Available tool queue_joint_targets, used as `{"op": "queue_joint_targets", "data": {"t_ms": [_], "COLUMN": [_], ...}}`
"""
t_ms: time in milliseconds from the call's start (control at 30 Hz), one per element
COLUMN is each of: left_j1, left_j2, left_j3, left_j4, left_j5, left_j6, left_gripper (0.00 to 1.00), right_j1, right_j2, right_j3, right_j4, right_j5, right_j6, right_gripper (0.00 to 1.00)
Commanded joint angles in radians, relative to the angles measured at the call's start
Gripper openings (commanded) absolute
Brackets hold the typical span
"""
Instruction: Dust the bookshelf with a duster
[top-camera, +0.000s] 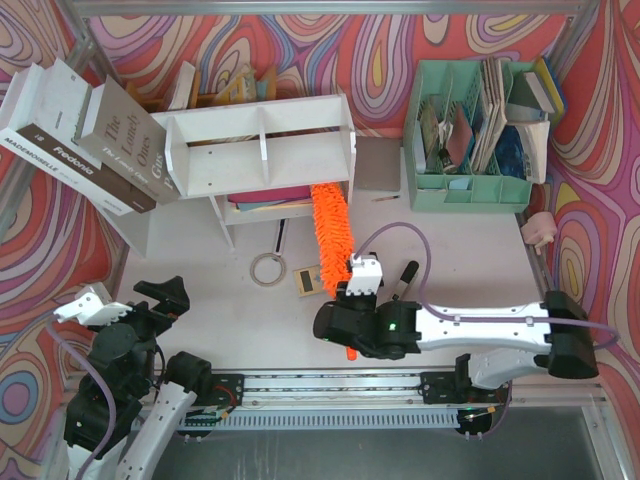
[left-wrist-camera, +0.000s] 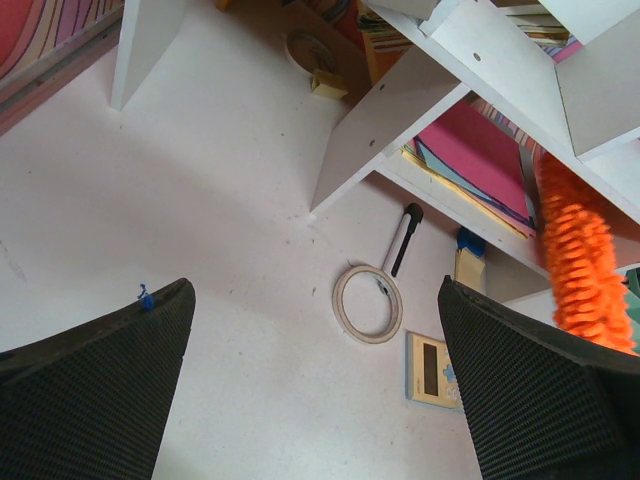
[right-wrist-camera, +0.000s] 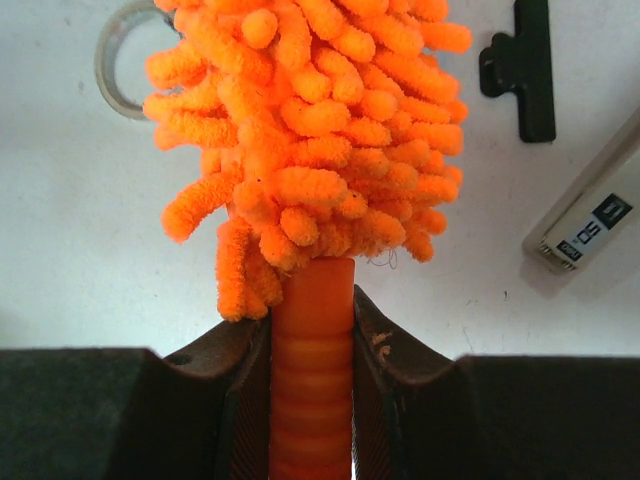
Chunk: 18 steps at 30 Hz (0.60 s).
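Duster (right-wrist-camera: 310, 130), bright orange and fluffy, gripped by its handle (ribbed, the same orange) in the right gripper (right-wrist-camera: 312, 330), whose two dark fingers press tight against the handle's sides. To the left, also at the near edge of the white table (top-camera: 200, 265), the left gripper (left-wrist-camera: 320, 380) hangs over bare tabletop with its fingers spread wide and nothing between them. From the right gripper the duster extends away across the table, its fluffy head angled slightly left. Small things lie around it: a beige gadget with a dark display (top-camera: 309, 280), a ring of tape (top-camera: 268, 268), a black pen (top-camera: 281, 236) and a black clip (right-wrist-camera: 522, 65). The duster's far tip reaches the right end of the lower tier of the bookshelf (top-camera: 260, 150), a white two-tier unit with upright dividers; whether it touches the wood cannot be told. Flat pink books (left-wrist-camera: 480, 150) lie on that tier. Large books (top-camera: 90, 140) lean at the shelf's left, and a mint green organizer (top-camera: 470, 185) stands to its right
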Motion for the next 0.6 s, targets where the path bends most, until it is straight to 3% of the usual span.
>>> {"op": "queue_joint_targets", "data": {"t_ms": [0, 200, 400, 567], "left_j1": [-0.005, -0.004, -0.005, -0.005], "left_j2": [0.001, 0.0, -0.003, -0.005], "left_j3": [-0.012, -0.012, -0.012, -0.012], "left_j4": [0.019, 0.018, 0.017, 0.016], "left_j5": [0.005, 0.004, 0.002, 0.0], "left_j6": [0.001, 0.001, 0.001, 0.001], "left_gripper": [0.98, 0.98, 0.99, 0.99], "right_j1": [-0.007, -0.007, -0.006, -0.006], "right_j2": [0.074, 0.051, -0.021, 0.058], "right_j3": [-0.015, 0.073, 0.109, 0.095], "right_j4": [0.067, 0.031, 0.154, 0.199], "right_j5": [-0.025, 0.018, 0.008, -0.036], "right_j6": [-0.003, -0.057, -0.208, -0.211], "right_gripper": [0.0, 0.0, 0.0, 0.0]}}
